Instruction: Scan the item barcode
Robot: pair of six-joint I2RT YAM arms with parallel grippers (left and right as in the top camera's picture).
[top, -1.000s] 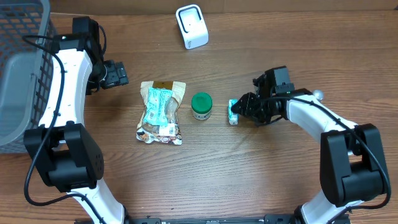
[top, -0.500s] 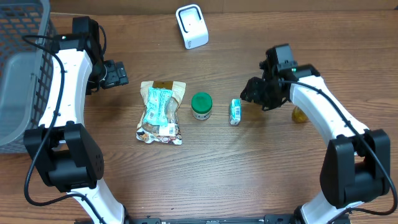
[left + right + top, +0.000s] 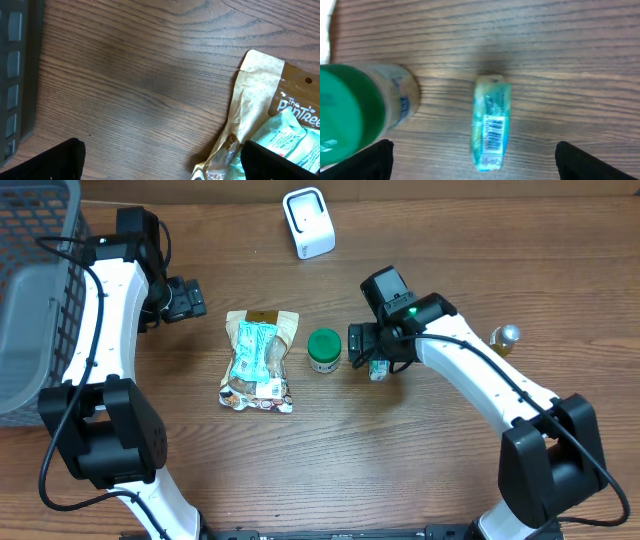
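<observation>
A small teal packet [image 3: 378, 369] lies flat on the wooden table, its barcode facing up [image 3: 491, 122]. My right gripper [image 3: 375, 348] hovers right over it, open wide, with the packet on the table between the two fingertips [image 3: 482, 162] and apart from both. The white barcode scanner [image 3: 308, 222] stands at the back of the table. My left gripper [image 3: 188, 298] is open and holds nothing. In its wrist view [image 3: 162, 162] it hangs over bare wood beside the top edge of a snack bag [image 3: 270, 115].
A green-lidded jar [image 3: 323, 350] stands just left of the packet, close to the right gripper's left finger [image 3: 355, 112]. The snack bag [image 3: 258, 360] lies further left. A grey wire basket [image 3: 30, 300] fills the far left. A small yellowish bottle [image 3: 503, 338] stands at the right.
My right arm has swung left, from beside the packet's right end to directly above it, and its jaws have opened wide. The left arm has not moved.
</observation>
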